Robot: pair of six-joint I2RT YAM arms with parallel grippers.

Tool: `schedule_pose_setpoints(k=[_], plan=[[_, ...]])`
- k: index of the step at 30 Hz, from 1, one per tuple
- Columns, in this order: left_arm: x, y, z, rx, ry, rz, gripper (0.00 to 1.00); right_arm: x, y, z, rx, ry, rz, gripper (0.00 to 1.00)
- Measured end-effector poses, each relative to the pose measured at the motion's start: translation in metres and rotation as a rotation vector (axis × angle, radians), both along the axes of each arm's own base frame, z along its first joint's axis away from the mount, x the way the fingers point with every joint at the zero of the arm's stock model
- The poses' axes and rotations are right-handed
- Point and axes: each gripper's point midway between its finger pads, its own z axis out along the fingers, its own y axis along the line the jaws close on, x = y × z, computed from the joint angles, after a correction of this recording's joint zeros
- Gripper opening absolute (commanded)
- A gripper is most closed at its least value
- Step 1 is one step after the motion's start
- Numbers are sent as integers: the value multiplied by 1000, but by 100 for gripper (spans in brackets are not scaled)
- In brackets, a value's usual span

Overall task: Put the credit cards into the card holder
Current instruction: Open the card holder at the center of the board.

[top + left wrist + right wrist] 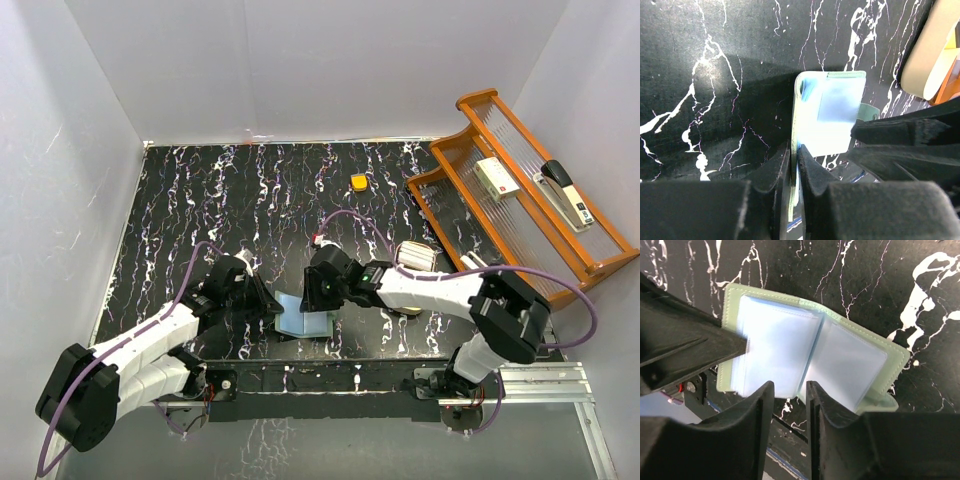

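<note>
- The card holder lies spread open on the black marbled worktop, at the near edge between the two arms, with its clear inner sleeves facing up.
- The left end effector is pinched tight on the edge of one cover and holds that flap up on its side.
- The right end effector hovers over the sleeves with its jaws at a narrow gap. The lower edge of a sleeve sits right at the fingertips, but I see nothing gripped between them.
- Neither end effector carries a card, and I cannot pick out the credit cards clearly from here. A tan dish sits just beyond the holder, on the right arm's side.
- To my eye this is the preparing step: the holder is being steadied and opened, and no card looks to be loaded yet.
- Next, the right end effector should close at the sleeves while the left grip opens and then closes again. A loose flap could let the holder skid.
</note>
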Motion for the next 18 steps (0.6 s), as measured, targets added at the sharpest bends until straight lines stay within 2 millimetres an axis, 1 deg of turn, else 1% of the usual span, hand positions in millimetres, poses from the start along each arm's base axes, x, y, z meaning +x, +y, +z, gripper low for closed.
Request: schedule_pose_setpoints(k=[3, 6, 10, 18], plan=[[-1, 0, 0, 2, 8, 4, 29, 0, 3, -13, -14, 19, 7, 26], [-1, 0, 0, -2, 11, 7, 36, -1, 6, -25, -24, 37, 14, 25], [2, -2, 3, -17, 2, 11, 39, -3, 11, -36, -26, 62, 28, 25], [6, -7, 7, -41, -13, 10, 47, -4, 16, -40, -10, 77, 40, 24]])
